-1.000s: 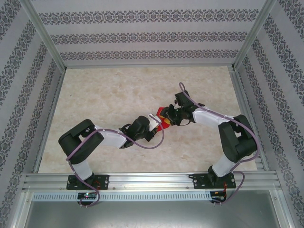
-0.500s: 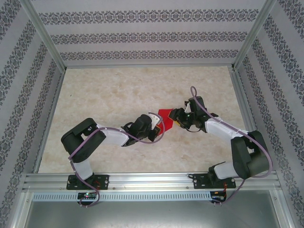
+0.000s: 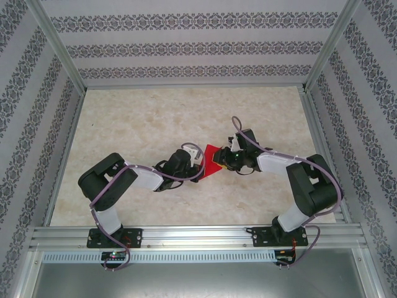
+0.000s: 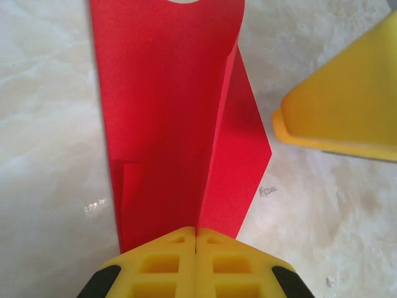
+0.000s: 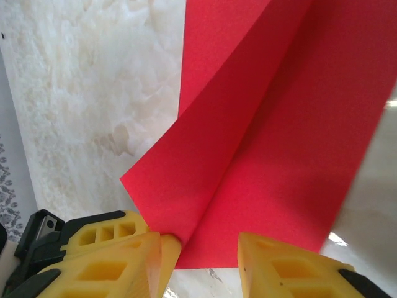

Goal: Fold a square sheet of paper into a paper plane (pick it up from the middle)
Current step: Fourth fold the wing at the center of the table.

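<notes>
No legible txt, labels or nos. on anything here.

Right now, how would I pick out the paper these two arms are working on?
On the pale marble-patterned table, look near the middle. The thin bright red sheet of paper, partly folded, is pinched in the left end effector; its plain red stands out from the yellow fingers beside it.

Top view: red sheet (image 3: 213,153) is too small for you to read the folds, its ends covered by the left gripper (image 3: 200,156) and right gripper (image 3: 226,160). Left wrist view: far end runs off the top edge, near end hidden behind the fingers (image 4: 167,267). Right wrist view: sheet cropped top and right.
</notes>
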Motion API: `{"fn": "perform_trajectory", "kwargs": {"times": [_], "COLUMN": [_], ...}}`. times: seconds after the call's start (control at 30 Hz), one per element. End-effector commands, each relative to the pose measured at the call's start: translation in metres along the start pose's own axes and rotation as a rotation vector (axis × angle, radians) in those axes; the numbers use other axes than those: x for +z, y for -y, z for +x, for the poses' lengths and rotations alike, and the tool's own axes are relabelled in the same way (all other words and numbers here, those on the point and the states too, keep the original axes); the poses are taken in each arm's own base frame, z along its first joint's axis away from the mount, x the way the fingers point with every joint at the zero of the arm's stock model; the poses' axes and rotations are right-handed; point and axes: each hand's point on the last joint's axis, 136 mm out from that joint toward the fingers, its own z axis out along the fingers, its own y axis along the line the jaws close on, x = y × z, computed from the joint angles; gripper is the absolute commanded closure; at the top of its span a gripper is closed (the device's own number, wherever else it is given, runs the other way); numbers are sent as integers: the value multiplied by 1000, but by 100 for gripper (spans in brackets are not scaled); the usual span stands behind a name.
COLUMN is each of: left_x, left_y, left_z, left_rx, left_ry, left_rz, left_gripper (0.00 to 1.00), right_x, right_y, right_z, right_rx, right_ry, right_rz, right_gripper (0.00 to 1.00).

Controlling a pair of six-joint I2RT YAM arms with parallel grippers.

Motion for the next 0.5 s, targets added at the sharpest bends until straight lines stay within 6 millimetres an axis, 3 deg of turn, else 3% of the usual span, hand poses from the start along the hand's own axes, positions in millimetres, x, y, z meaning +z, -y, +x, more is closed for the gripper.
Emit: {"fn": "perform_trajectory", "kwargs": {"times": [0.0,0.47], "left_x": [-5,-7], "left_y": [10,5], "left_z": [-14,-19], "left_rx": [-69,-169], "left_ry": [47,41], "left_rz": [67,99], "left_gripper": [98,98], "right_x": [7,26], "right_y": [-18,-7], "right_z": [-8,-9], "right_rx": [-73,-46], "right_ry": [0,-32], "right_rz": [-41,2], "right_gripper": [62,55]}}
